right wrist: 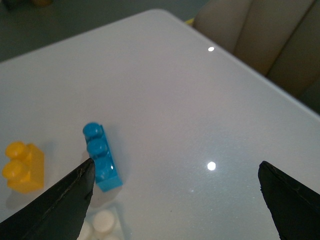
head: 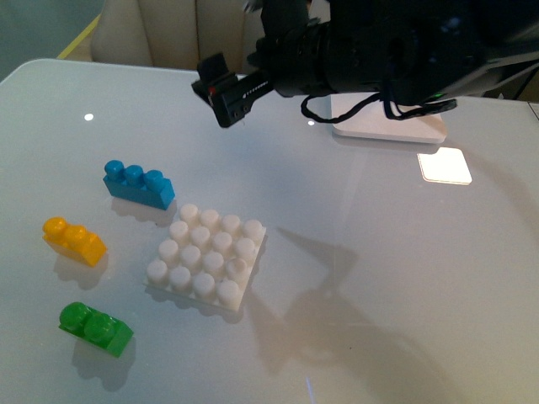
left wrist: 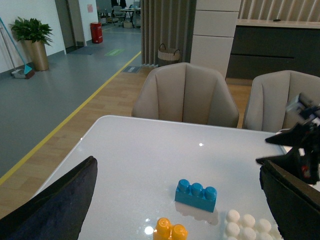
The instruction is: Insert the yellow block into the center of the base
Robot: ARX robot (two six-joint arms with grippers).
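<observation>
One white table (head: pixel 404 278) carries everything. Two grippers hang above it, the right gripper (right wrist: pixel 175 165) and the left gripper (left wrist: pixel 177 167), each spread wide and holding nothing. One sixteen-stud base (head: pixel 206 257) lies mid-table. One three-stud blue brick (head: pixel 139 185) sits just beyond it. One yellow block (head: pixel 74 240) lies left of the base, apart from it, and one green brick (head: pixel 95 328) lies nearest the robot.

The yellow two-stud block (head: pixel 74 240) lay studs-up on the desk (head: pixel 404 252), near the nine o'clock side of the flat white square sixteen-stud base (head: pixel 206 257), not touching it.
</observation>
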